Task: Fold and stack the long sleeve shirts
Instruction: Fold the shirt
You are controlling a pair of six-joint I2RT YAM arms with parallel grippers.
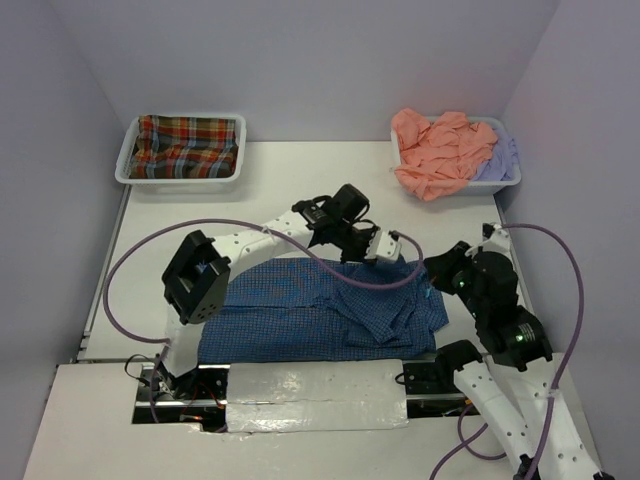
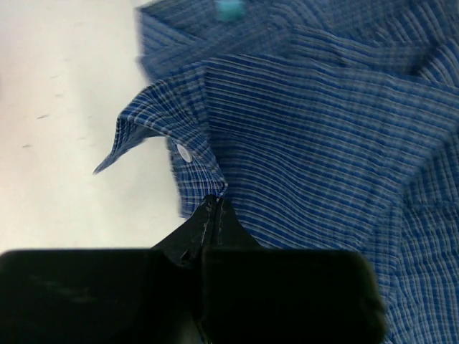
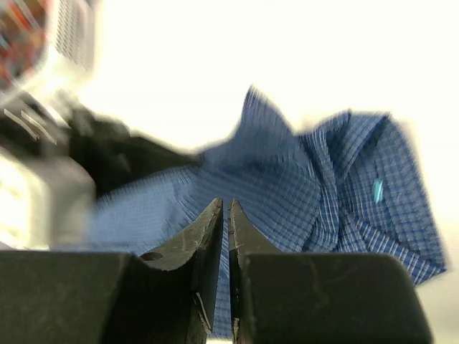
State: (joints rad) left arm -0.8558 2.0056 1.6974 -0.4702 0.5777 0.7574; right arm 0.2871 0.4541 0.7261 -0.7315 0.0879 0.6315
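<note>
The blue checked long sleeve shirt (image 1: 290, 320) lies spread across the near middle of the table, rumpled at its right end. My left gripper (image 1: 390, 250) reaches over to the shirt's far right edge. In the left wrist view it (image 2: 215, 204) is shut on a fold of the blue cloth (image 2: 323, 129) beside a white button. My right gripper (image 1: 433, 272) sits at the shirt's right end. Its jaws (image 3: 226, 208) stand almost together with blue cloth (image 3: 344, 186) showing in the thin gap. A red-green plaid shirt (image 1: 185, 148), a salmon shirt (image 1: 440, 150) and a lavender shirt (image 1: 497, 162) lie in trays.
A white tray (image 1: 127, 168) stands at the back left and another (image 1: 512, 178) at the back right. A shiny white panel (image 1: 315, 395) covers the near edge between the arm bases. Purple cables (image 1: 115, 270) loop beside both arms. The walls close in on three sides.
</note>
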